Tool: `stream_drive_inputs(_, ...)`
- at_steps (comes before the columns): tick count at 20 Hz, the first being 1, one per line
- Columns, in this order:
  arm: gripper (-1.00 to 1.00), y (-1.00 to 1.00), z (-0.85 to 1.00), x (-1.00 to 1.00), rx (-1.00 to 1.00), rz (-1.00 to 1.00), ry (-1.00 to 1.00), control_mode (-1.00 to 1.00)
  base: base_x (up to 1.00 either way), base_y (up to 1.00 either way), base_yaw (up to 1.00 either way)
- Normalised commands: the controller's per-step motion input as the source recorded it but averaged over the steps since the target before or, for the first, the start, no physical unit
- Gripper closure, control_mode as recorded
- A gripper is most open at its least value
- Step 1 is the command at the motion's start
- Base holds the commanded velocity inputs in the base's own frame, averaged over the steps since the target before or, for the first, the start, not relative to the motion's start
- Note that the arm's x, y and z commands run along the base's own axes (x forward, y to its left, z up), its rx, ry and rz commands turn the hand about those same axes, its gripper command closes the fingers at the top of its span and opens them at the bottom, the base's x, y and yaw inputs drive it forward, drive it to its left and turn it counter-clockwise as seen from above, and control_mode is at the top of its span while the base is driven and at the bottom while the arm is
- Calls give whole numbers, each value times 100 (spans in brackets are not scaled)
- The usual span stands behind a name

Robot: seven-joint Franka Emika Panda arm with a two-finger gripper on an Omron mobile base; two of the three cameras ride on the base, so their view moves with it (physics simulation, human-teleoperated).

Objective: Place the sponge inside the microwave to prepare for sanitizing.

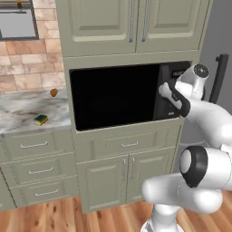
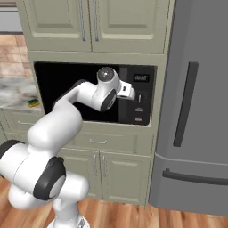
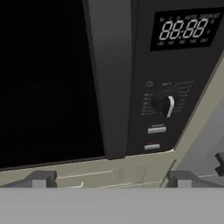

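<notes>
The microwave (image 1: 113,96) is built into the cabinet wall, and its glossy black door (image 3: 43,78) is closed. My gripper (image 3: 113,180) is open and empty, close in front of the door's vertical handle (image 3: 111,78), just left of the control panel (image 3: 175,78). From the base views my hand (image 1: 168,89) hovers at the microwave's right side (image 2: 140,100). The sponge (image 1: 41,119), yellow with a dark top, lies on the marble counter (image 1: 18,111) far to the left of the gripper; it is also visible at the counter's edge (image 2: 34,103).
A small orange-brown rounded object (image 1: 54,92) sits at the back of the counter. A grey fridge (image 2: 196,111) stands right of the microwave. Cabinet doors (image 1: 131,27) are above, with drawers (image 1: 129,144) and a wooden floor below.
</notes>
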Motion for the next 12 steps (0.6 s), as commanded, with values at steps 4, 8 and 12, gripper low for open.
stream_drive_inputs(4,-100,-2,-14,34,0,5,0,-100,0,0,0)
stream_drive_inputs(8,-100,0,-19,30,0,1,0,-100,0,0,0)
stream_drive_inputs(12,-100,-4,-7,24,0,0,0,-100,0,0,0)
